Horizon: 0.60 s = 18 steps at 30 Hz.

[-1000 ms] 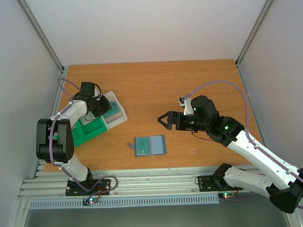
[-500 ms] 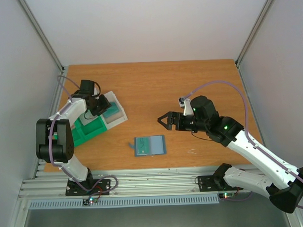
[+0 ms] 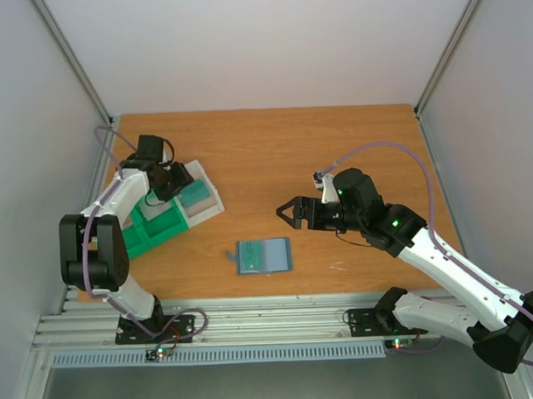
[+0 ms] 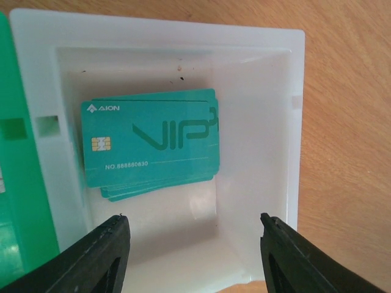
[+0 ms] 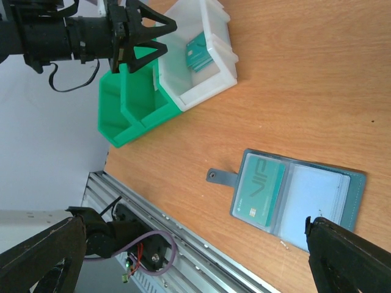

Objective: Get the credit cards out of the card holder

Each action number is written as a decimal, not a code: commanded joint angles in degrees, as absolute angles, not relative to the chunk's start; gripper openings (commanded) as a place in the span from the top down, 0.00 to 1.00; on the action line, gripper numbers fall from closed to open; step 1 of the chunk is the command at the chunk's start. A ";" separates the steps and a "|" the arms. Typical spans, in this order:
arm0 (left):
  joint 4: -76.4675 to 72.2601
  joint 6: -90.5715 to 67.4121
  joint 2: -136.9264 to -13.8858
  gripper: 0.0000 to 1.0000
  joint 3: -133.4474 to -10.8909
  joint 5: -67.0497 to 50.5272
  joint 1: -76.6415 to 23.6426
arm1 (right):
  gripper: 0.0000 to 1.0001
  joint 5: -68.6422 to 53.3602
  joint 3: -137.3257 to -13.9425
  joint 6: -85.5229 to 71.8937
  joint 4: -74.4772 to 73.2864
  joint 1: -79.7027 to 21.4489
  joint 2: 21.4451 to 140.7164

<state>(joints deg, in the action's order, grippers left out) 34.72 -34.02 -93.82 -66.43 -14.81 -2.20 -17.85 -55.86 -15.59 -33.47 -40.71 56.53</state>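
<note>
My left claw (image 4: 192, 235) hangs over the white tray (image 4: 269, 36), jaws apart with nothing between them. Under it lies a small stack of teal cards (image 4: 149, 143), flat on the tray floor, so I read this as the drop-off spot. The green tray (image 3: 149, 228) touches the white one on its near-left side. The holder (image 3: 263, 256) lies spread open on the table (image 3: 335, 145), between the two arms and well apart from the trays. One teal card (image 5: 261, 188) sits in the pocket on its strap side and a pale card (image 5: 317, 198) in the other, so I judge the task unfinished. My right claw (image 3: 289, 212) hovers high above and to the right of the holder, jaws wide and empty, probably placed to steady it or pull the next card.
</note>
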 commanded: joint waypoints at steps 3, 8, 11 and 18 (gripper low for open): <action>37.80 -32.59 -88.37 0.39 -66.62 -15.36 -1.83 | 0.02 -18.49 -55.44 -15.78 -33.84 -40.49 56.76; 39.24 -29.52 -81.97 0.39 -64.33 -22.25 -1.82 | 0.09 -20.64 -53.93 -16.00 -33.39 -40.51 57.76; 42.17 -28.02 -78.28 0.40 -62.95 -26.23 -1.83 | 0.21 -21.33 -52.94 -16.24 -32.58 -40.50 58.50; 46.67 -25.28 -70.19 0.49 -58.56 -34.08 -2.37 | 0.57 -21.13 -52.03 -18.00 -31.30 -41.75 63.79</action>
